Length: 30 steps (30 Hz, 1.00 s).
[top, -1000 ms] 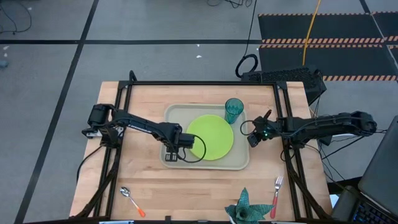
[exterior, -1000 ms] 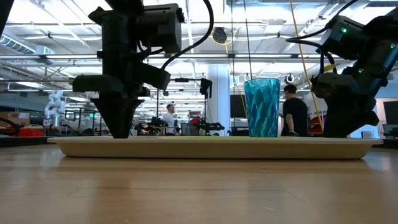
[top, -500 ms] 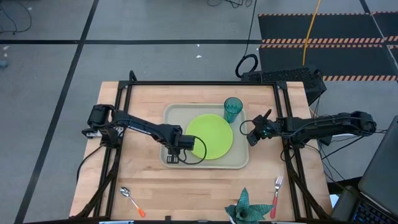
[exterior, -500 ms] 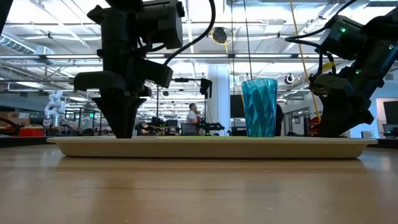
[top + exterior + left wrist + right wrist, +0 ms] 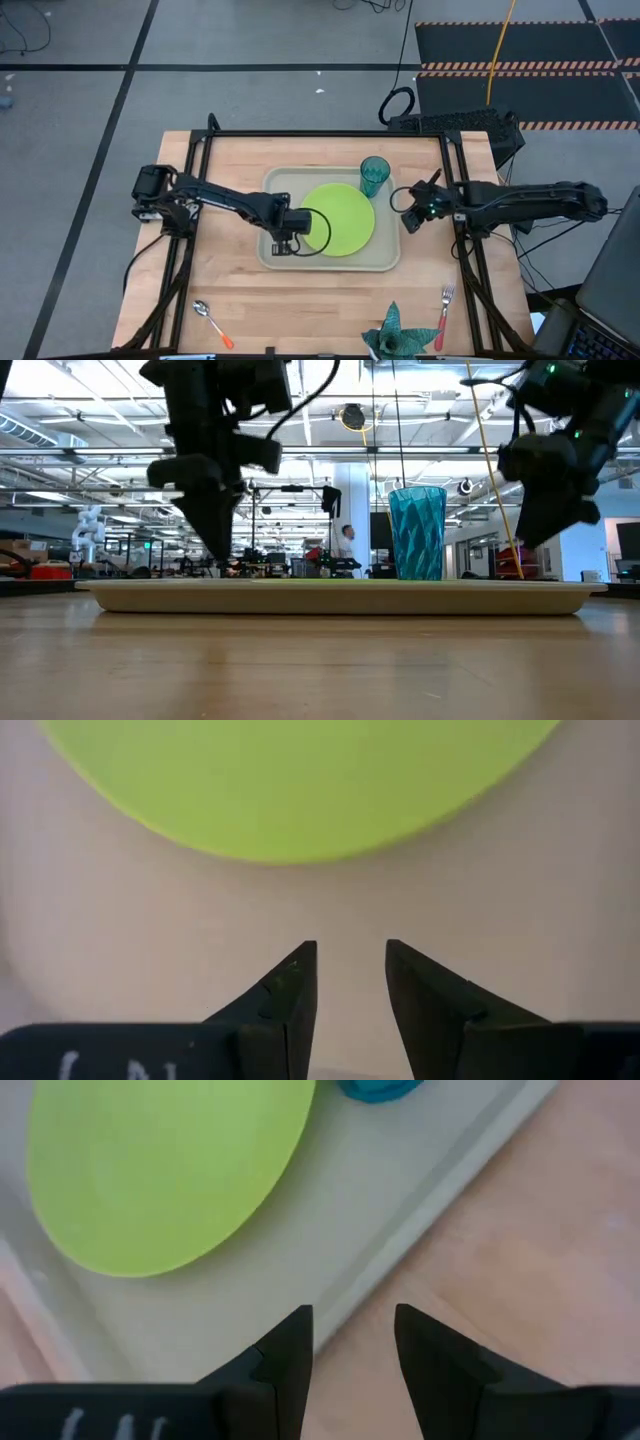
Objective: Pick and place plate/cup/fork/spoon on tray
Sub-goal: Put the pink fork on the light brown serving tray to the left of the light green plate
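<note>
Lifted both pincers off tray (image 5: 385, 262) since earlier frame; left pincer (image 5: 347, 982) and right pincer (image 5: 352, 1342) spread, empty. Plate (image 5: 338, 219), cup (image 5: 375, 177) on tray. Fork (image 5: 443, 314) lengthwise at bench's near edge, nearer right arm.

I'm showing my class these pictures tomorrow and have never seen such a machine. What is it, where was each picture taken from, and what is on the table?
It is a robot with two arms. One picture looks down from above, one across the table; two come from wrist cameras. The tray holds the plate and cup. The spoon, fork and a leafy object lie on the table. The left gripper and right gripper are open, empty.
</note>
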{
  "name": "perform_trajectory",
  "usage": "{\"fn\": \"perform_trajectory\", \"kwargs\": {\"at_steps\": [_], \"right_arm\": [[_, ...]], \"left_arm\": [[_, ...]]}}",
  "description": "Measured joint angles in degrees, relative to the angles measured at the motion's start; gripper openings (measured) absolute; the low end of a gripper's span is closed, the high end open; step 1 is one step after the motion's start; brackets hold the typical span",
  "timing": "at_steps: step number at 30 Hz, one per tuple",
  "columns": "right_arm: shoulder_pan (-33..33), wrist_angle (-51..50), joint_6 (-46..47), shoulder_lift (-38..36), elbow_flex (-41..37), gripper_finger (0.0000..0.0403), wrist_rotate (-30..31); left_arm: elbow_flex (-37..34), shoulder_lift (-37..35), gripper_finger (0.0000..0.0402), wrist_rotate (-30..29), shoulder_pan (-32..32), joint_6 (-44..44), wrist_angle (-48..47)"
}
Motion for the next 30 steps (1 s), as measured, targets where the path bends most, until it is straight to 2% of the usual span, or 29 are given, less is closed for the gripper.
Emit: {"fn": "perform_trajectory", "kwargs": {"at_steps": [4,10,14,16,19,23,27,30], "right_arm": [[0.3,-5.8,0.0,-0.9,3.9,0.0137,-1.8],[2.7,-6.2,2.9,-0.5,4.1,0.0137,-15.3],[4.6,-5.3,-0.4,-0.5,4.0,0.0137,-16.1],[5.2,-1.3,-1.6,-0.7,2.9,0.0137,-14.1],[5.7,6.2,-4.6,-0.8,0.1,0.0137,-14.5],[5.7,23.8,-15.6,-0.5,-4.5,0.0137,-17.0],[5.7,45.4,-13.6,-0.4,-10.4,0.0137,-16.9],[6.2,56.6,-9.9,-0.8,-14.3,0.0137,-16.9]], "left_arm": [[0.0,-3.3,0.0124,-3.5,0.4,-0.2,1.8],[0.0,-7.6,0.0124,-5.4,0.3,2.6,14.1],[0.1,-9.0,0.0124,-5.2,0.0,6.5,21.6],[0.0,-9.3,0.0124,-4.9,0.1,8.2,24.4],[0.1,-9.3,0.0124,-4.8,0.2,11.0,29.7],[0.0,-9.3,0.0124,-2.8,0.8,13.5,35.6],[0.0,-9.3,0.0124,-2.7,2.3,13.5,36.6],[0.0,-9.7,0.0124,-2.8,3.5,13.4,35.8]]}}
